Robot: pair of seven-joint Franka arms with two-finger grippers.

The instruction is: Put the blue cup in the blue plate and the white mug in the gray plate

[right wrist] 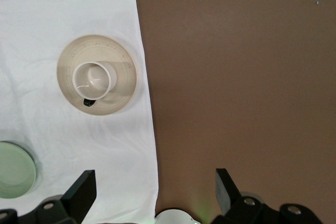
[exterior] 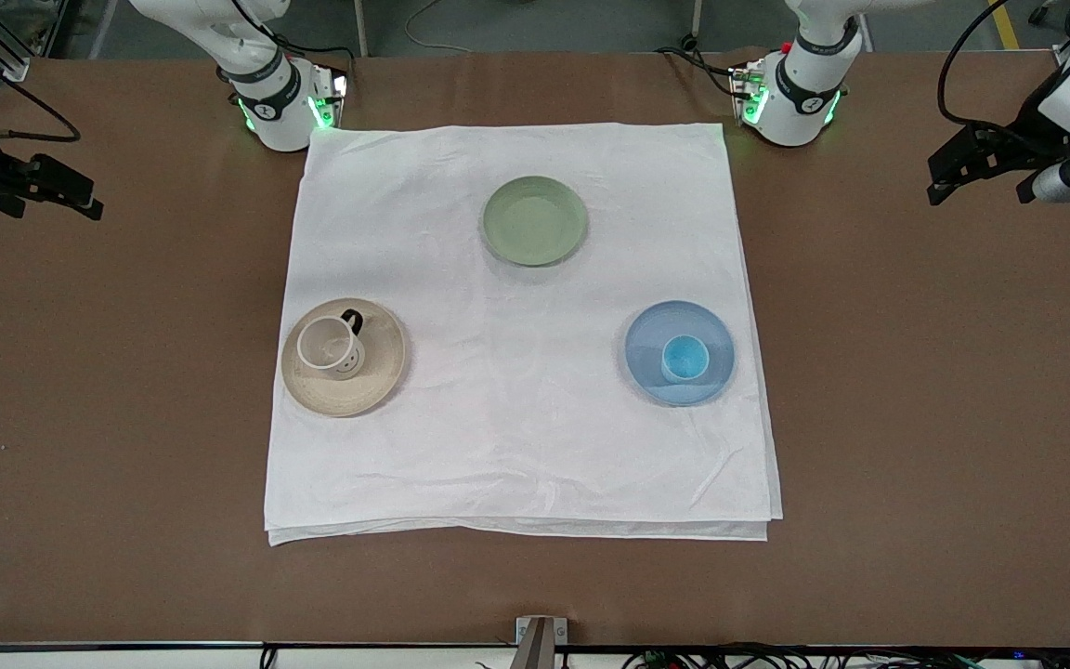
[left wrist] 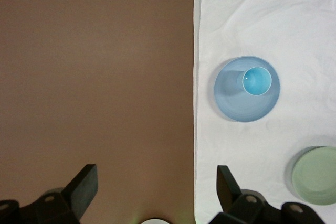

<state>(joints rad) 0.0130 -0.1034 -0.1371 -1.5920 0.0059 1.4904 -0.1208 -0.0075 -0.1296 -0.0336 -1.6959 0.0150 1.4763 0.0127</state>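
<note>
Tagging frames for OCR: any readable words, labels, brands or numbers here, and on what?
None can be read.
Round marks on the two arm bases: too small to read.
White mug: small dark marks on its side, not text.
Plates, blue cup and cloth: no print visible.

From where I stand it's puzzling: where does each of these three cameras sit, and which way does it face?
Front view: high across the table, facing both bases; left hand and right hand wait, open, over bare table.
Left wrist view: on the left arm, looking down at the blue cup in the blue plate; its fingers show.
Right wrist view: looks down at the white mug on the gray plate.
Both wrist views share the green plate.
</note>
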